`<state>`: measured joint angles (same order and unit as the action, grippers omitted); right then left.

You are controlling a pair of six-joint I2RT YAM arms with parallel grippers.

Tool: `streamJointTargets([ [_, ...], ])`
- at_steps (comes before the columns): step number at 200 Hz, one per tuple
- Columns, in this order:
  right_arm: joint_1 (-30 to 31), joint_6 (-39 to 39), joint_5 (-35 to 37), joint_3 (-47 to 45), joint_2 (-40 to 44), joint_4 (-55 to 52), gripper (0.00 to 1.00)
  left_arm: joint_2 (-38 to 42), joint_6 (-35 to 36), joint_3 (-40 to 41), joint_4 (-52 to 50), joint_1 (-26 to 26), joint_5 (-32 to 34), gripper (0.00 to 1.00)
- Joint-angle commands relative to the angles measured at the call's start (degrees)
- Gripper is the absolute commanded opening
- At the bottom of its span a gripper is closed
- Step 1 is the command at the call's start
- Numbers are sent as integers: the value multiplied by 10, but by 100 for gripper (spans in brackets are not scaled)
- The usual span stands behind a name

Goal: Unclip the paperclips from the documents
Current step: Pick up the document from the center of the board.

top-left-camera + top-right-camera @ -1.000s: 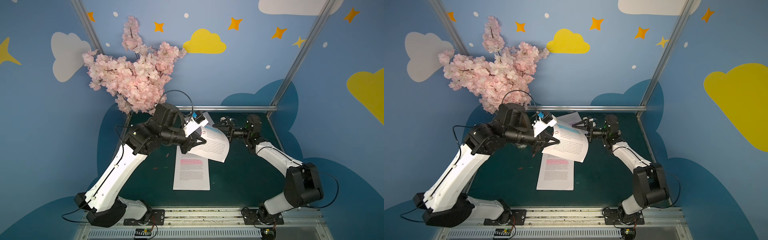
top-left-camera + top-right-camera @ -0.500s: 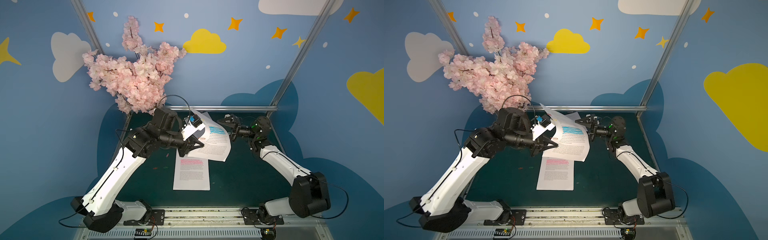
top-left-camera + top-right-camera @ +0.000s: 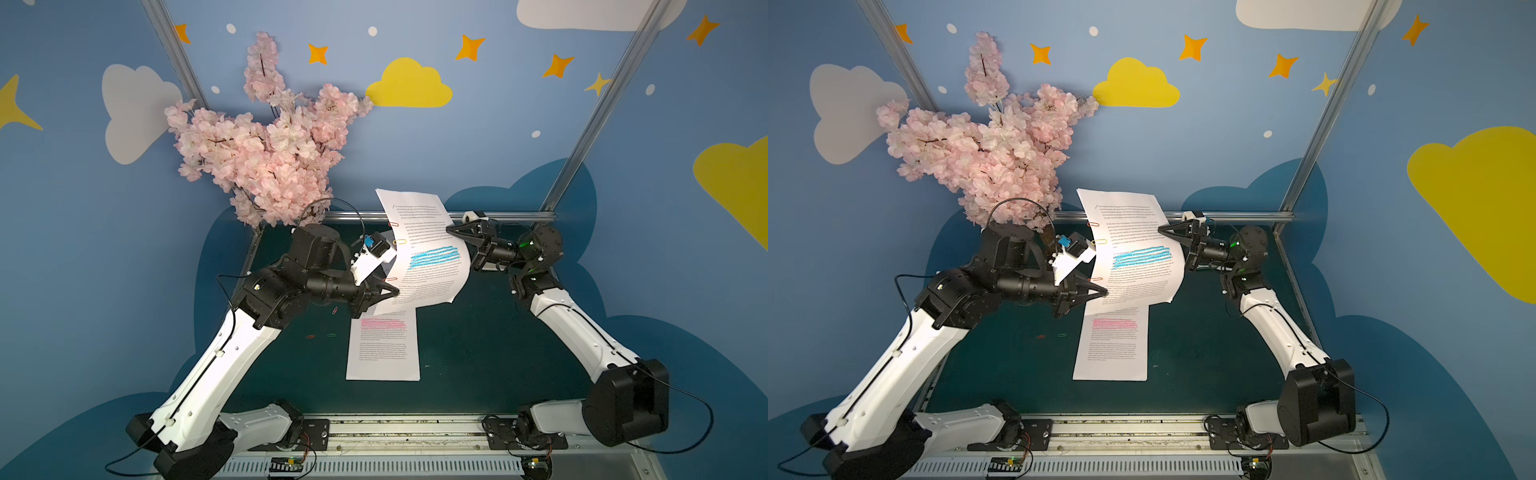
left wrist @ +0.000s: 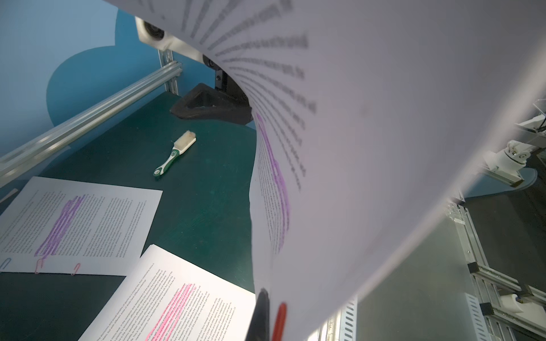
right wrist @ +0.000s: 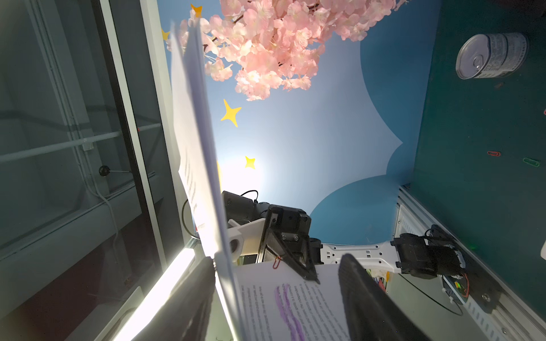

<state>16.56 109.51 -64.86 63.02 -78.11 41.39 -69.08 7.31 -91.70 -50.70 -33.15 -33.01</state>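
The left gripper (image 3: 394, 292) is clamped on the lower left edge of the blue-marked page (image 3: 432, 266), holding it raised and curled above the table (image 3: 478, 353). The right gripper (image 3: 462, 247) stands spread around the page's right edge. 3 paperclips (image 3: 400, 241) sit along its left edge. 3 loose clips (image 3: 331, 335) lie near the pink-marked page (image 3: 382, 353), flat on the table.

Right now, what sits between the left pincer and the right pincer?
The lifted blue-highlighted document: the left pincer pinches one edge, and the right pincer straddles the opposite edge, open. Shows in both top views.
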Motion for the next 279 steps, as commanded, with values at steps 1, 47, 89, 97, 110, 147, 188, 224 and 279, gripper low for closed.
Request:
streamJointTargets([
  [1,1,-13,-1,24,18,19,72,8,-2,4,0,13,-11,4],
  [47,8,-121,-24,94,42,-76,83,6,-25,6,9,37,-51,4],
  [89,8,-187,-24,109,57,-147,82,2,-55,15,37,47,-85,4],
  [97,8,-199,-23,108,58,-155,81,1,-52,16,34,48,-89,4],
  [110,8,-219,-23,112,59,-176,77,1,-51,19,30,49,-103,4],
  [147,0,-254,-37,136,50,-225,71,-5,-24,20,-18,49,-143,4],
  [188,-22,-262,-53,164,38,-241,70,22,-25,54,-11,50,-134,4],
  [224,-23,-267,-60,181,26,-258,59,31,-37,72,7,51,-140,4],
  [279,-19,-361,-54,198,38,-376,2,34,-36,85,5,51,-130,7],
])
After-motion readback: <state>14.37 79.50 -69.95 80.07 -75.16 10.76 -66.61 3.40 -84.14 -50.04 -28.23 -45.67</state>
